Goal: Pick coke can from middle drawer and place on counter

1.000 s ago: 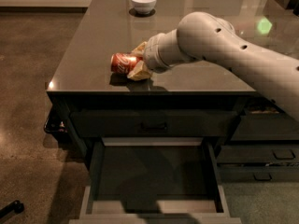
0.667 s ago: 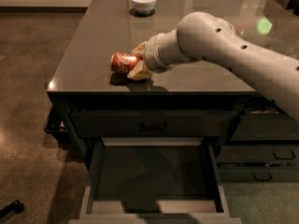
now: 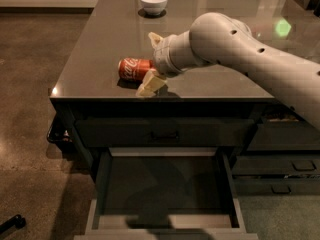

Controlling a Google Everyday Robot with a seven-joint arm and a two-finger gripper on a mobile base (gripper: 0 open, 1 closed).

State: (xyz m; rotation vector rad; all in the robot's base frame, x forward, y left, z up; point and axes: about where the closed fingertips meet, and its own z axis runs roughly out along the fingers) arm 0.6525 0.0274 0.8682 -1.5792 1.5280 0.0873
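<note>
The coke can lies on its side on the counter, near the front edge. My gripper is at the can's right end, open, with one pale finger behind the can and the other in front, resting on the counter. Neither finger presses the can. The middle drawer is pulled out below the counter front, and its dark floor is bare.
A white bowl stands at the back of the counter. A shut drawer with a black bar handle sits above the open one. More drawers are at the lower right. A green light spot reflects on the counter.
The fingers have spread apart from the can, letting it go. The can lies in the same spot on the counter.
</note>
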